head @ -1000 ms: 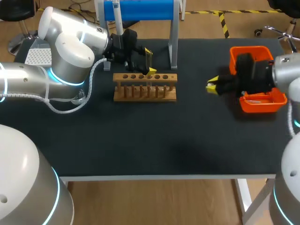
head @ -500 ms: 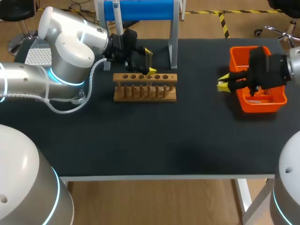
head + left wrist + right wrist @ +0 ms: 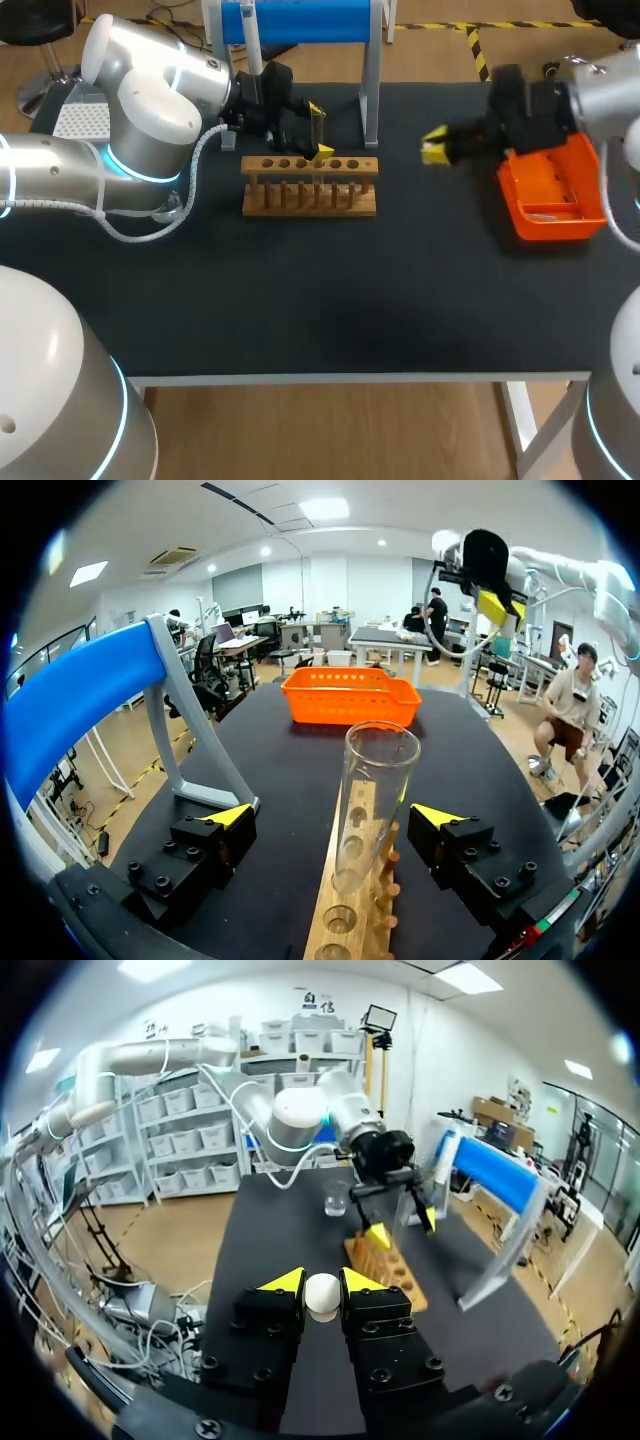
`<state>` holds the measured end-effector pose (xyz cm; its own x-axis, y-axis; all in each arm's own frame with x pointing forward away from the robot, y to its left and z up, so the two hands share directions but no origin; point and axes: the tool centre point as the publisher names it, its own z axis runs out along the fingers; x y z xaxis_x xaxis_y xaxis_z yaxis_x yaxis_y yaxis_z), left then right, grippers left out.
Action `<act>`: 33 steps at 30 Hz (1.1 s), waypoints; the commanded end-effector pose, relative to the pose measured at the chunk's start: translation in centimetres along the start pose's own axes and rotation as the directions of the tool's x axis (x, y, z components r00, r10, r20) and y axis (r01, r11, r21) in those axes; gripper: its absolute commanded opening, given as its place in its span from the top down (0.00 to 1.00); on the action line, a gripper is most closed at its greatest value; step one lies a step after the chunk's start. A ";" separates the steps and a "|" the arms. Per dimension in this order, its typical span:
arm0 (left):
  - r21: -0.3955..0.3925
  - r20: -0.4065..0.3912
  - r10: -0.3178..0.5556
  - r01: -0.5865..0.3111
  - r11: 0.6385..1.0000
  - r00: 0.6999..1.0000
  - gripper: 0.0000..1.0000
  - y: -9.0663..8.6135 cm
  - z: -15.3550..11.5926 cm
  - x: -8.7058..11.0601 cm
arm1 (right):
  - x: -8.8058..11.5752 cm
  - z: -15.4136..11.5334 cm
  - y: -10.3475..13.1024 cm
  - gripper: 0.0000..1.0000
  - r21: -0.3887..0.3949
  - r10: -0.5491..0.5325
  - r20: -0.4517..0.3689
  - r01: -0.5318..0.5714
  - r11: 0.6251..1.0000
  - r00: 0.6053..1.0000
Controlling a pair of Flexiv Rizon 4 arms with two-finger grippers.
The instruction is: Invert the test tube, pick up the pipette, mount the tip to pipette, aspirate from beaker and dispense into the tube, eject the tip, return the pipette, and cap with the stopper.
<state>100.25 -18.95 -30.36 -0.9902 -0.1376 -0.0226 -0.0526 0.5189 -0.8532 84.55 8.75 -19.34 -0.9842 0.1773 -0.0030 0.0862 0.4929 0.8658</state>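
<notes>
Left gripper (image 3: pixel 335 818) fingers wide; test tube (image 3: pixel 375 790) upright in wooden rack (image 3: pixel 352 925) between them, untouched. Right gripper (image 3: pixel 321 1282) pinching white stopper (image 3: pixel 322 1300).

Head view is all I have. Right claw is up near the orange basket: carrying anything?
Observer: Yes. The right wrist view shows the right claw shut on a small white stopper, pinched between both yellow tips.
Operator: And the left claw, is it gripping the tube?
Observer: No. In the left wrist view the left claw is open. The test tube stands upright in the wooden rack, mouth up, between the fingers and touching neither.
</notes>
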 end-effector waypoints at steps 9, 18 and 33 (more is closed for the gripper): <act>0.002 -0.003 0.001 -0.001 1.000 1.000 0.00 0.1 0.0 -0.1 | -4.1 8.5 4.5 1.00 0.083 -0.035 -0.049 0.039 0.996 0.998; 0.002 -0.003 0.001 -0.001 1.000 1.000 0.00 0.1 0.0 -0.1 | -4.3 9.5 5.2 1.00 0.101 -0.051 -0.030 0.054 0.993 0.998; 0.002 -0.003 0.001 -0.001 1.000 1.000 0.00 0.1 0.0 -0.1 | -4.3 9.5 5.2 1.00 0.101 -0.051 -0.030 0.054 0.993 0.998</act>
<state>100.25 -18.94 -30.37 -0.9902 -0.1377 -0.0226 -0.0527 0.5189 -0.8532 90.77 18.84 -19.73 -0.9912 0.1280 -0.0342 0.0474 0.5836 0.8107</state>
